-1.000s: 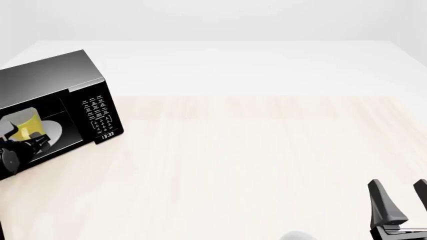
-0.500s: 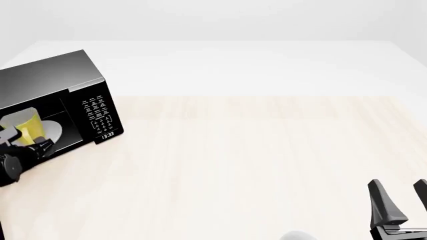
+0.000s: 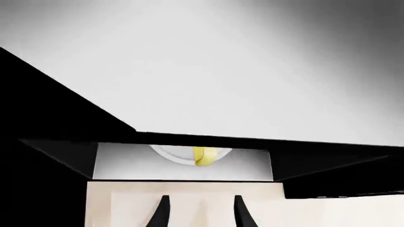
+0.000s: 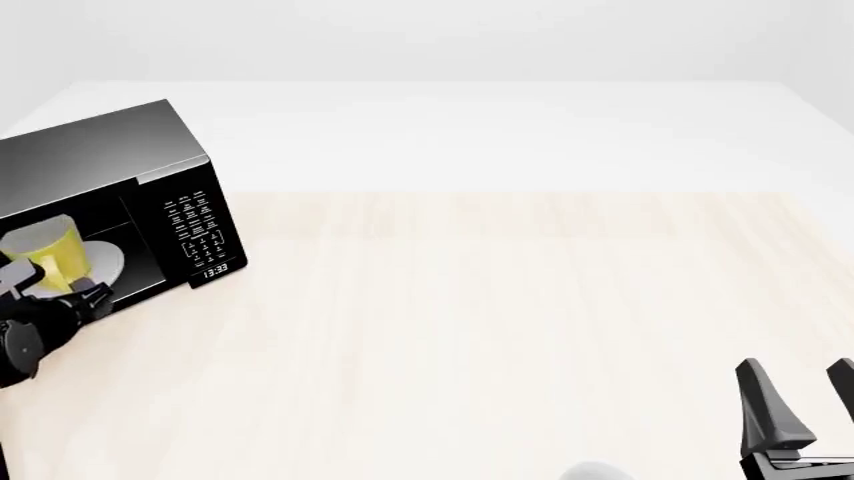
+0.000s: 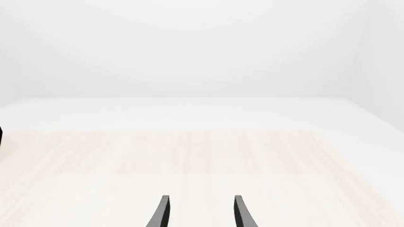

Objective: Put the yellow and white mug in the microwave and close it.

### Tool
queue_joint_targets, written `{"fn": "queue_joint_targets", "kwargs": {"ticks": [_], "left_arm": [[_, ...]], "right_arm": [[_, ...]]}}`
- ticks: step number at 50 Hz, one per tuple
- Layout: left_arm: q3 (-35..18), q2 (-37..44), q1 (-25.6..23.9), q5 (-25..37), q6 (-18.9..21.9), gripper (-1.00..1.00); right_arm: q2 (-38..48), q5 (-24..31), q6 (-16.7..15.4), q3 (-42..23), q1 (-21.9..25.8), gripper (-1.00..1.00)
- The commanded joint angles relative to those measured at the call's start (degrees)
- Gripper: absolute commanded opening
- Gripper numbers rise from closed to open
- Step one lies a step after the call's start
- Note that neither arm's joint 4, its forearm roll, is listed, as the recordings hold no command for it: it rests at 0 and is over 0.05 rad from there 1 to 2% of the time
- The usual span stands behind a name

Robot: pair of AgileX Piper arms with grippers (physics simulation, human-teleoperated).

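Mug inside open microwave, left tool empty.
Yellow and white mug [image 4: 54, 253] stood on the turntable in the black microwave [image 4: 120, 170]; left tool [image 3: 200, 215] spread, outside; right tool [image 5: 200, 213] spread over table [image 4: 507, 320].

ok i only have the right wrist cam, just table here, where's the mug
Observer: The mug is inside the microwave, upright on the white plate.
Operator: is left holding it
Observer: No. The left gripper is open and empty, outside the opening, pointing at the mug.
Operator: door shut yet
Observer: Not yet. The front view looks straight into the open cavity.
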Motion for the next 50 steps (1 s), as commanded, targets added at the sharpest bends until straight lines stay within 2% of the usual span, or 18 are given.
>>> {"fn": "queue_joint_targets", "kwargs": {"ticks": [1, 9, 28, 43, 46, 50], "left_arm": [[3.22, -5.14, -0.77, 0.26, -0.19, 1.0], [4.97, -9.39, -1.48, 1.56, -0.67, 1.0], [8.22, -22.54, -1.9, 6.71, 1.1, 1.0], [9.04, -32.08, -1.17, 13.37, 3.37, 1.0], [8.52, -31.79, -2.36, 15.41, 2.13, 1.0], [8.69, -35.39, -2.34, 17.73, 2.83, 1.0]], "right_arm": [[0.0, 0.0, -0.01, 0.0, 0.0, 1.0], [0.0, 0.0, 0.0, 0.0, -0.01, 1.0], [0.0, 0.0, 0.01, 0.0, 0.0, 1.0], [0.0, 0.0, -0.01, 0.0, 0.01, 1.0], [0.0, 0.0, 0.01, 0.0, 0.0, 1.0], [0.0, 0.0, 0.01, 0.0, 0.0, 1.0]]}}
